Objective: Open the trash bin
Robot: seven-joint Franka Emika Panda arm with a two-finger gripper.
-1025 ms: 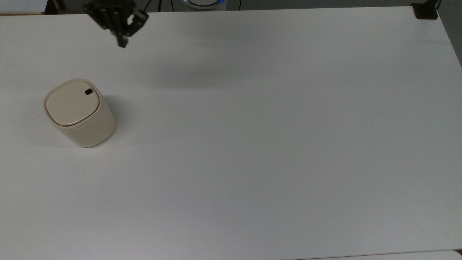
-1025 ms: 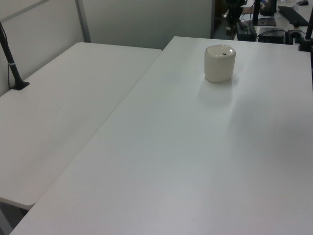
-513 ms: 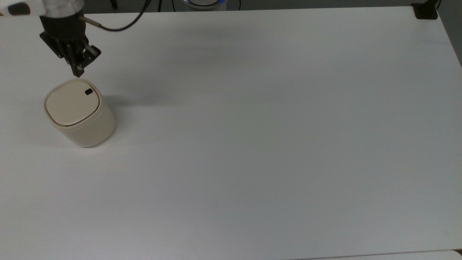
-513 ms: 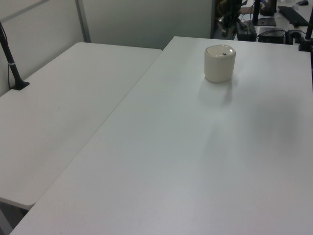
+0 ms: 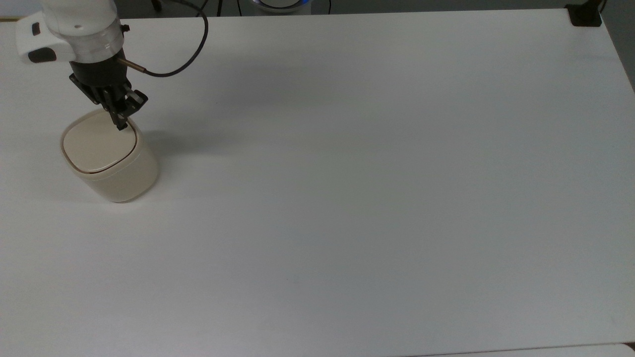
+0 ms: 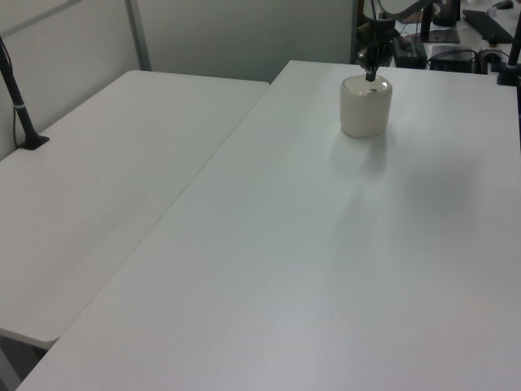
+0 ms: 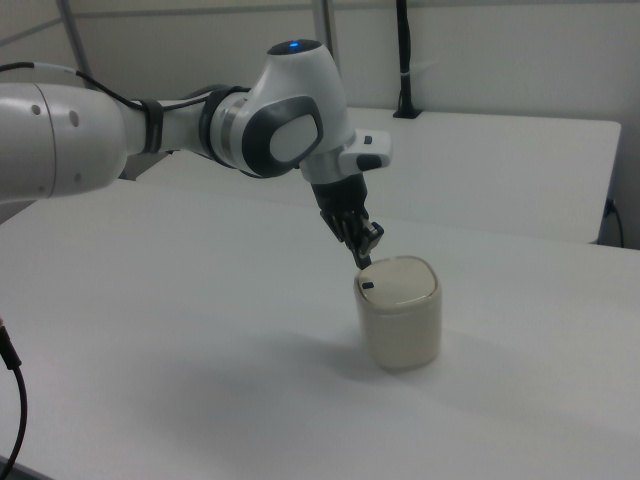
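Hovering pincer (image 7: 363,262) above trash bin's (image 7: 400,322) button (image 7: 368,285).

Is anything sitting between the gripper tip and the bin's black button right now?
Nothing: in the right view a thin bare gap separates the gripper from the black button on the trash bin, whose lid lies flat.

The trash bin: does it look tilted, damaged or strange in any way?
Nothing stands out. The trash bin stands upright on the white table, lid flat and closed, with the gripper just above its black button.
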